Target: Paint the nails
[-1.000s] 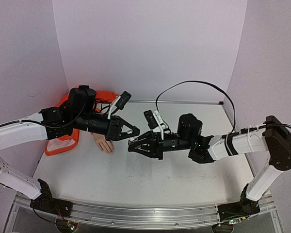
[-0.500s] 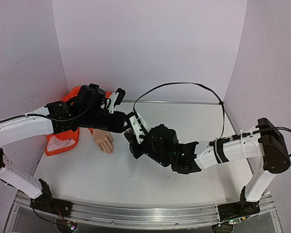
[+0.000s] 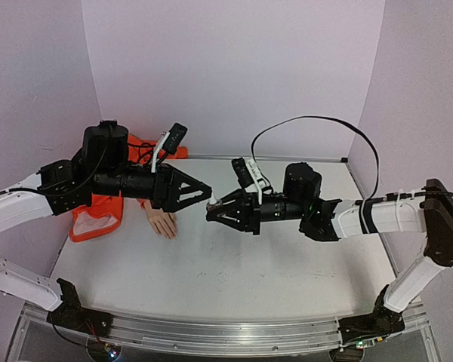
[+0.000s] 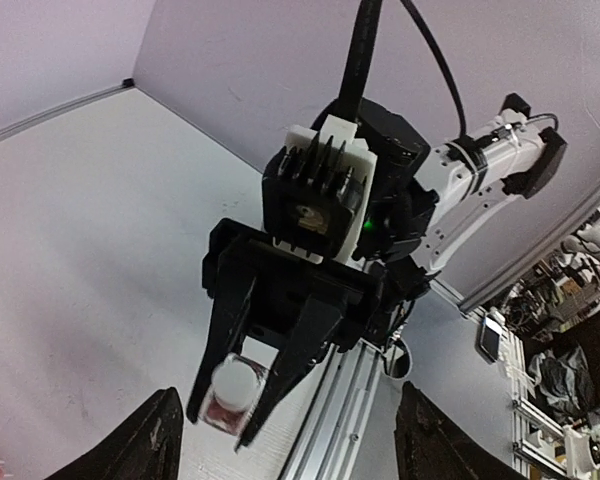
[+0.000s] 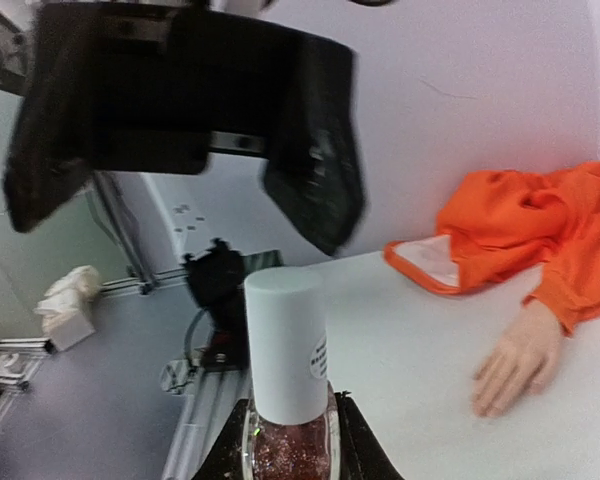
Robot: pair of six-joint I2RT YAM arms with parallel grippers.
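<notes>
far left of the bottle, an orange sleeve [image 3: 98, 215] lies crumpled on the tabletop [image 3: 234, 279], by the back corner. a flesh-coloured mannequin [image 3: 161, 223] sticks out of its cuff and lies flat on the tabletop, fingers pointing toward the near edge. the nails [image 5: 483, 402] are at those fingertips, down on the tabletop, left of the bottle and well apart from it. they show only as pale tips, too small to tell more.

next comes the left hand [image 3: 209, 194], raised off the tabletop and reaching rightward at the bottle. it is released and grasps nothing. from the right wrist its two dark fingers [image 5: 315, 170] stand spread to either side beyond the cap, clear of it.

the bottle [image 5: 285, 400] is small and of clear glass, held in the air just right of the left hand's fingertips. the part of the glass that shows is filled with reddish-brown glittery polish [image 5: 283, 455]. a white cap [image 5: 283, 335] sits on it, with a small printed sticker low on its side. the cap points toward the left hand.

the right hand [image 3: 211, 213] is clenched on the bottle's glass body, one finger on each side, with the cap sticking out past the fingertips. its arm stretches off to the right of the bottle.
</notes>
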